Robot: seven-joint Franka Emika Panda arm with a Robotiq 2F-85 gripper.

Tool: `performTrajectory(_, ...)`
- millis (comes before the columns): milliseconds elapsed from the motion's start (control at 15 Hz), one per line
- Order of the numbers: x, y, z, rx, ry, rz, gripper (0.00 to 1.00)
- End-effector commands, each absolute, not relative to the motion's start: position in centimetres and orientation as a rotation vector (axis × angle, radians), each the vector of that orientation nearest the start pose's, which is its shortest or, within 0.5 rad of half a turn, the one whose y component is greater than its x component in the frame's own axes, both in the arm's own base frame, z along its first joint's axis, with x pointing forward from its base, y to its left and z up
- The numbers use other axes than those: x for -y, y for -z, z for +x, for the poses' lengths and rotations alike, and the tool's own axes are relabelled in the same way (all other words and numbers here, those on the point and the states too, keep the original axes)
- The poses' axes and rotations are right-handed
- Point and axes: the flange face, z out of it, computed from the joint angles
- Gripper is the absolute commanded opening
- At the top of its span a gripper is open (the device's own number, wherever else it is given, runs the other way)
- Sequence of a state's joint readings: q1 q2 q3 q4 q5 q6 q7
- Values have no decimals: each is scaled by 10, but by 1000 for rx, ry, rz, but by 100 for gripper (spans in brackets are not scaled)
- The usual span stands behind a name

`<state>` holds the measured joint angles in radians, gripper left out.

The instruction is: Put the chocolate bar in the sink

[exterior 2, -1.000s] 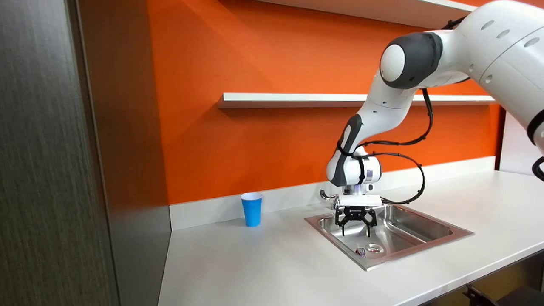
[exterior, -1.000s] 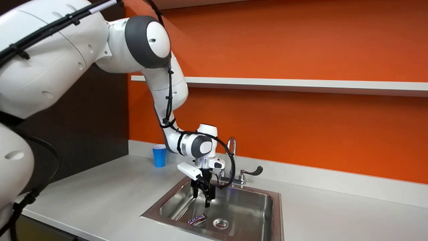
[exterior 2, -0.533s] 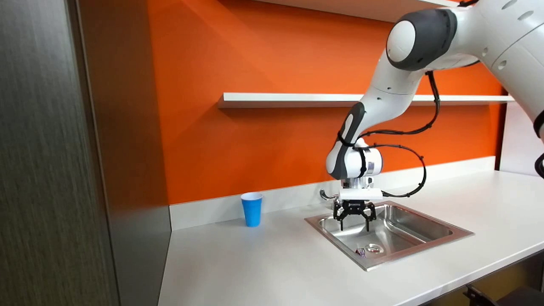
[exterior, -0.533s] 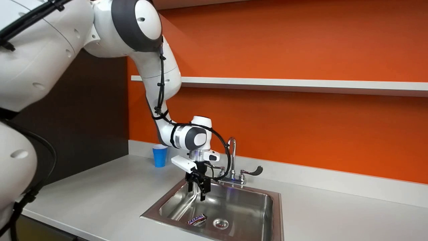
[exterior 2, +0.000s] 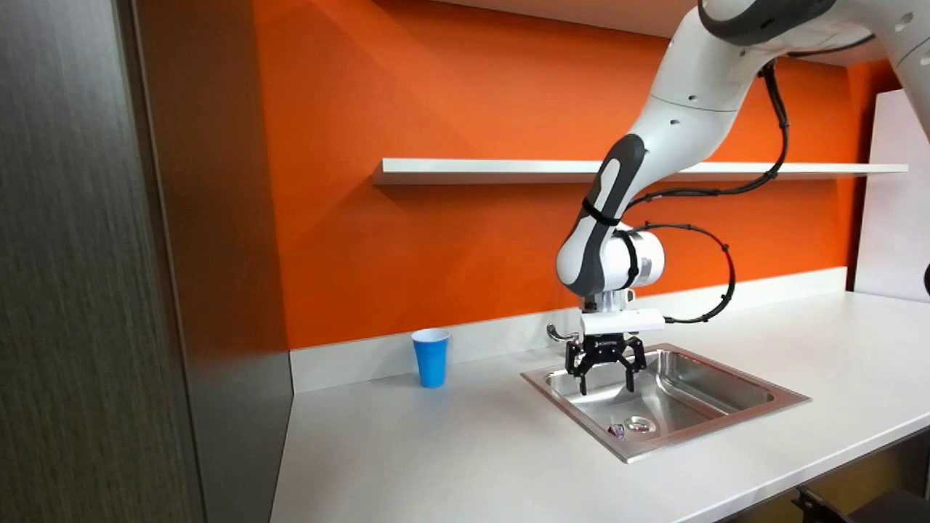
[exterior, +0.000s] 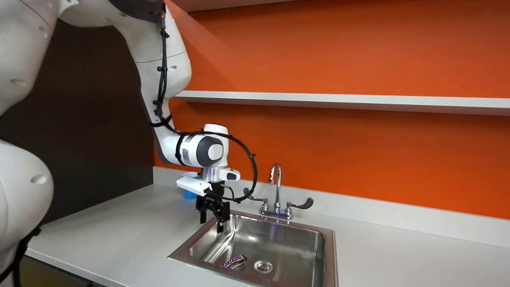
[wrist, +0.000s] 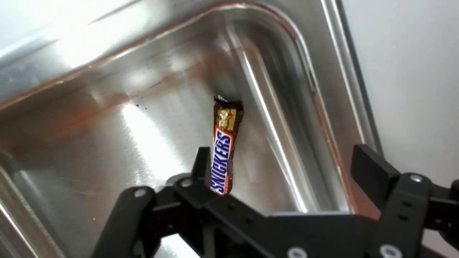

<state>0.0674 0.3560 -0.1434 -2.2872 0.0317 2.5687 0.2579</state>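
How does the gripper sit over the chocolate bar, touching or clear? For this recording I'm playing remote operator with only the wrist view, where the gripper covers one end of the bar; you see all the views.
Observer: Clear. In both exterior views a gap shows between the gripper and the chocolate bar.
Operator: Good. Does anything stand nearby that my picture misses?
Observer: Yes, in an exterior view a blue cup stands upright on the counter.
Operator: And any plumbing to watch for?
Observer: In an exterior view, a two-handled faucet stands at the back edge of the sink.
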Motion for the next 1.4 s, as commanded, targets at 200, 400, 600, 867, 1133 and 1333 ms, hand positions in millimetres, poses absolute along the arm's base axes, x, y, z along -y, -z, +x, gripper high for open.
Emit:
performTrajectory(200, -4, -256, 454, -450, -59, -3178, 100)
performTrajectory(400, -16, -277, 432, -408, -50, -3201, 100)
performTrajectory(600, -27, -294, 411, -374, -55, -3222, 100)
performTrajectory(867, -37, -315, 387, -353, -63, -3237, 100)
performTrajectory(1133, -40, -316, 390, -321, -81, -3225, 100)
performTrajectory(1333, -39, -322, 383, -325, -65, -3225, 100)
